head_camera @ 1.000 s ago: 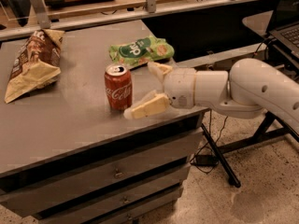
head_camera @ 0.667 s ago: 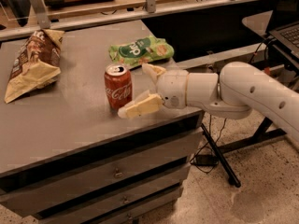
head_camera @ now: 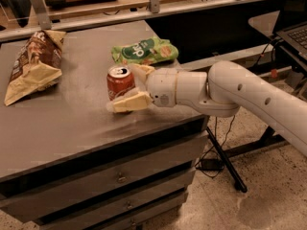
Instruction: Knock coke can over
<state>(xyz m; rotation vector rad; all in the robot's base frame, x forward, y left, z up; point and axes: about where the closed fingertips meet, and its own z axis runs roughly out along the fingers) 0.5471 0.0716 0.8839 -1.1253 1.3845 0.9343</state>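
Observation:
The coke can (head_camera: 120, 82) is a small red can with a silver top. It stands upright near the right side of the grey cabinet top (head_camera: 72, 123). My gripper (head_camera: 130, 87) reaches in from the right on a white arm. It is open, with its two cream fingers around the can's right side. One finger (head_camera: 128, 103) lies in front of the can's base and the other (head_camera: 141, 71) sits behind it. The can is between the fingers.
A green snack bag (head_camera: 145, 51) lies behind the can near the back right edge. A brown and tan chip bag (head_camera: 34, 63) lies at the far left. Drawers sit below the top. A laptop (head_camera: 292, 35) stands at the far right.
My gripper has moved left toward the can. The fingers that were beside it now stand around it. The can stays upright in place.

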